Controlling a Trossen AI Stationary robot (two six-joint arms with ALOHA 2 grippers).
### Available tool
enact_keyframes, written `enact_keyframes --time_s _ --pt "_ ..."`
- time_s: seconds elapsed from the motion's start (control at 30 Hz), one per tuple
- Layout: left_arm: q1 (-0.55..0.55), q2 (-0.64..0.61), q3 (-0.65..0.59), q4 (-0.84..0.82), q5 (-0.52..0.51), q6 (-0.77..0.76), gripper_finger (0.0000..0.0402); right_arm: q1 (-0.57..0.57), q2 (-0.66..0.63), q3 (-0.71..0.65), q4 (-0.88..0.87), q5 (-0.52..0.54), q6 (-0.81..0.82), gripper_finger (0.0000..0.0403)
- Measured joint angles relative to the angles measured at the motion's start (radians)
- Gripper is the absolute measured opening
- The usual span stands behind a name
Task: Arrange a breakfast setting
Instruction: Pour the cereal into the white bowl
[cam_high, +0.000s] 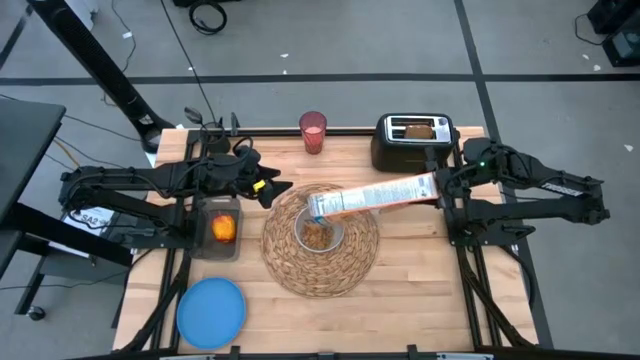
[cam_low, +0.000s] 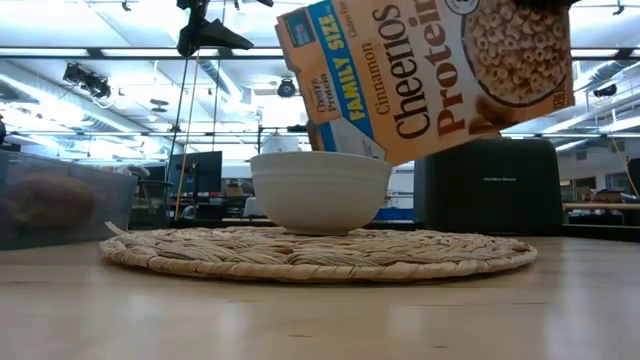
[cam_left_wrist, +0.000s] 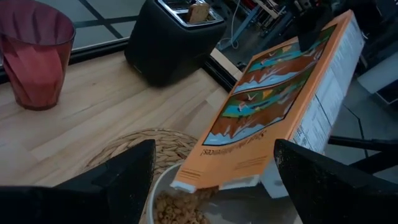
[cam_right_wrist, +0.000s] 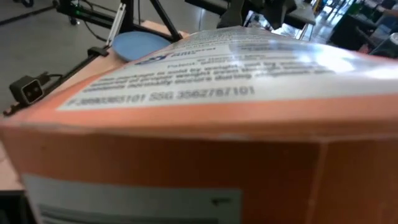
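Observation:
An orange cereal box (cam_high: 375, 197) hangs tilted over the small white bowl (cam_low: 320, 190), its open end (cam_left_wrist: 214, 180) low above the cereal in the bowl (cam_left_wrist: 180, 210). The bowl stands on the round woven placemat (cam_high: 350, 265). My right gripper (cam_high: 440, 187) is shut on the box's far, closed end. My left gripper (cam_left_wrist: 214, 186) hovers open just left of the bowl, above the mat's edge, with nothing between its fingers. The pink cup (cam_high: 313, 130) stands at the far edge. The blue plate (cam_high: 211, 310) lies near the front left. The red apple (cam_high: 223, 229) sits in a clear tub. My right gripper holds the cereal box by its closed end (cam_high: 428, 186), coming roughly level from the table's right side. The box is lifted clear and slants down toward the bowl, open end lowest. In the right wrist view the box (cam_right_wrist: 199, 124) fills the picture and hides the fingers.
The black toaster (cam_high: 395, 150) with a toast slice (cam_high: 418, 129) in its slot stands at the far right, close behind the box. The clear tub (cam_high: 222, 247) sits left of the mat, under the left arm. The near part of the table is bare wood (cam_high: 400, 320).

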Motion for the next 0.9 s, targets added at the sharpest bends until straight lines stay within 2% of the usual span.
enact_keyframes --time_s 0.27,0.47,0.9 --pt "0.000 0.000 0.000 0.000 0.000 0.000 0.0331 0.000 -0.006 0.066 -0.101 -0.011 0.034 0.0243" --pt "-0.001 0.000 0.000 0.001 0.000 -0.007 0.0331 0.000 -0.010 0.065 -0.090 -0.054 0.073 0.0243" --pt "-0.007 0.000 0.000 0.083 0.001 -0.007 0.0331 -0.001 -0.080 0.057 -0.101 -0.026 0.140 0.0243"
